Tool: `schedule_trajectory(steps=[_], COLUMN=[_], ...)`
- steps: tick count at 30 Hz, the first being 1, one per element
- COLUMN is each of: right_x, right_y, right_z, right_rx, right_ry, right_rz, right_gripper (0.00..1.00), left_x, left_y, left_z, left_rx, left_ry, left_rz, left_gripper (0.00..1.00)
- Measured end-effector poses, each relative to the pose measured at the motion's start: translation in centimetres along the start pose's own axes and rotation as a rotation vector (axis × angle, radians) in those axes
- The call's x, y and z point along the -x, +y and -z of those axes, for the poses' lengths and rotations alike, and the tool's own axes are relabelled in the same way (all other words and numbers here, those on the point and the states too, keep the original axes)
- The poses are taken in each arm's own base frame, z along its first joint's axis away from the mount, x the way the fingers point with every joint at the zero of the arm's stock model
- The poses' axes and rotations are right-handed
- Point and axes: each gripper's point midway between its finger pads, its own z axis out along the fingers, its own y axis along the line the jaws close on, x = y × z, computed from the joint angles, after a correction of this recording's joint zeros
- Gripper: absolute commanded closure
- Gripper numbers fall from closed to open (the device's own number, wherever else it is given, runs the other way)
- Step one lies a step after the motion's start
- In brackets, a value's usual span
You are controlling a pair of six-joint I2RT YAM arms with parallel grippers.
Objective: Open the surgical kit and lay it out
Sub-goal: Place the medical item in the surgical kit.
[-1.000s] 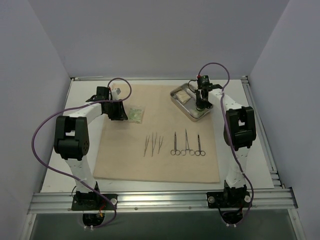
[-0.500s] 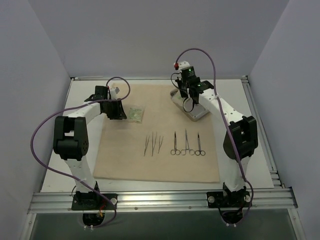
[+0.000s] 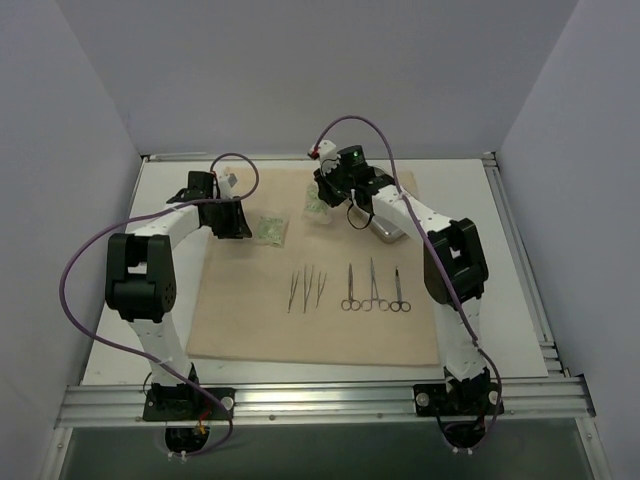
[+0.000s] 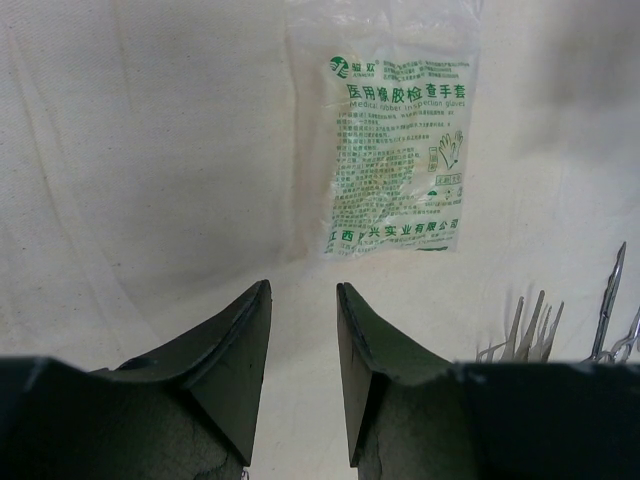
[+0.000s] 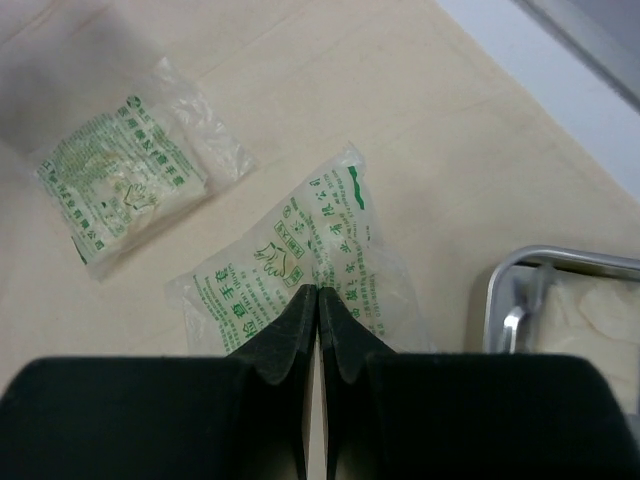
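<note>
Nearest to the arm bases, the beige cloth (image 3: 250,320) lies open and flat on the table. It serves as the field on which the kit is laid out. In its middle, the thin tweezers (image 3: 307,287) lie in a small group. Just beside them, on the right, the forceps (image 3: 373,290) lie in a row with the handles toward the bases. They are kept apart by kind, probably so that each one is easy to find.

Farther back on the left side, the left claw (image 4: 302,292) hangs low over the cloth. Its fingers are partly spread and nothing is between them. A packet of gloves (image 4: 395,160) lies flat just in front of it, apart from the fingers, so I judge that this one is already placed.

Farther again, near the middle of the far edge, the right claw (image 5: 317,292) has its fingers pressed together on the edge of a second packet (image 5: 300,262). This packet crumples at the grip and hangs above the cloth, to the right of the first. I think it is on its way to a place beside the first packet.

Behind, at the far right, the steel tray (image 5: 565,255) sits at the corner of the cloth, largely hidden by the right arm in the top view. Something pale lies in it, but I cannot tell what it is.
</note>
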Motion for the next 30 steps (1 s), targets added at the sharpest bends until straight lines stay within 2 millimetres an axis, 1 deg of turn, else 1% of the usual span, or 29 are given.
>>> schedule_trajectory(steps=[2, 4, 8, 11, 14, 21, 22, 23, 25, 30], right_x=[-1.6, -3.2, -4.8, -5.0, -4.8, -4.8, -4.8, -4.8, -4.8, -4.7], right_y=[0.6, 1.4, 3.2, 3.9, 4.6, 4.6, 4.6, 4.6, 4.6, 4.5], right_z=[-1.5, -2.7, -3.9, -4.7, -5.1, -5.1, -5.1, -5.1, -5.2, -5.3], right_rx=[0.031, 0.064, 0.12, 0.143, 0.164, 0.169, 0.169, 0.168, 0.168, 0.165], right_ry=[0.03, 0.061, 0.091, 0.095, 0.088, 0.088, 0.088, 0.089, 0.092, 0.105], right_rz=[-0.004, -0.008, -0.005, -0.004, 0.0, -0.011, -0.014, -0.021, -0.024, -0.033], right_gripper=[1.0, 1.0, 1.0, 1.0, 1.0, 1.0, 0.87, 0.79, 0.68, 0.62], left_x=[0.0, 0.0, 0.0, 0.0, 0.0, 0.1, 0.1, 0.1, 0.2, 0.2], left_y=[0.0, 0.0, 0.0, 0.0, 0.0, 0.0, 0.0, 0.0, 0.0, 0.1], left_z=[0.0, 0.0, 0.0, 0.0, 0.0, 0.0, 0.0, 0.0, 0.1, 0.1], left_rx=[0.0, 0.0, 0.0, -0.001, 0.0, 0.0, -0.001, -0.001, -0.001, 0.001], left_ry=[0.0, 0.0, 0.0, -0.001, 0.0, -0.001, -0.002, -0.002, -0.003, -0.005], left_rz=[0.0, 0.0, 0.0, 0.0, 0.0, 0.0, -0.001, 0.0, -0.001, 0.003], left_gripper=[0.58, 0.58, 0.58, 0.58, 0.58, 0.58, 0.58, 0.58, 0.58, 0.58])
